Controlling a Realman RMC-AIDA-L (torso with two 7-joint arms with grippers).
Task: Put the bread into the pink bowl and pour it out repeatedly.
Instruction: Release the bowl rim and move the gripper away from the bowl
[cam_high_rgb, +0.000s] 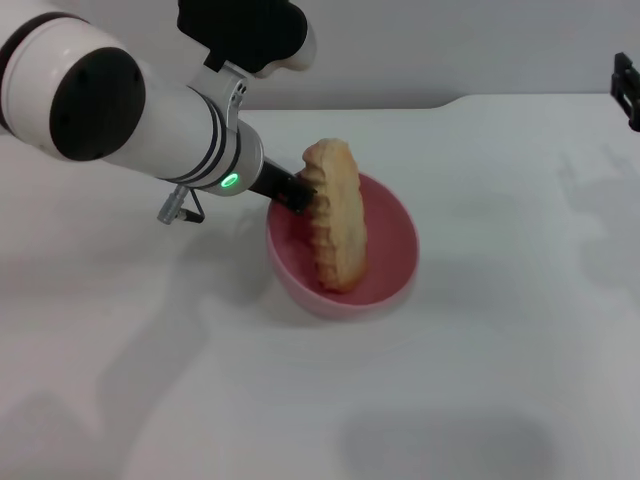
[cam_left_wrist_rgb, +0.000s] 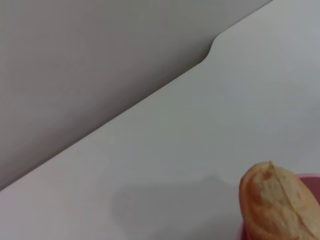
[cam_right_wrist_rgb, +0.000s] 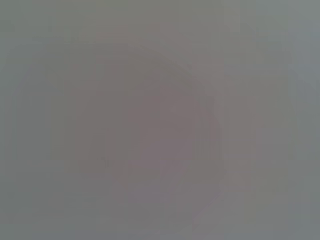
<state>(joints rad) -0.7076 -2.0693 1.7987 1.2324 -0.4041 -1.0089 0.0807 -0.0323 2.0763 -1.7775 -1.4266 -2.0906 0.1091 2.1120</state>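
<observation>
- White table (cam_high_rgb: 480, 380) fills the work area, with a grey wall behind it and a notch in the table's far edge.
- Pink bowl (cam_high_rgb: 385, 275) is held above the table by the left gripper near the centre, tipped slightly, mouth facing up and toward the right.
- Bread (cam_high_rgb: 335, 215) stands nearly on end inside the bowl, lower end on the bowl's floor, upper end above the rim. The pale plain side faces the head camera. The left wrist view shows only its upper tip (cam_left_wrist_rgb: 272, 205).
- Left gripper (cam_high_rgb: 303, 190) reaches to the bowl's far-left rim, pinching the rim beside the bread's ridged edge.
- Right gripper (cam_high_rgb: 626, 90) is parked at the far right edge; finger state cannot be told. Its wrist view shows nothing identifiable.
- Handling estimate: the bread looks light and stiff; the ridges should give a secure hold across the narrow width near mid-length.
- Handling estimate: the bowl looks glossy, light and likely to slide or tip; hold it at the rim.
</observation>
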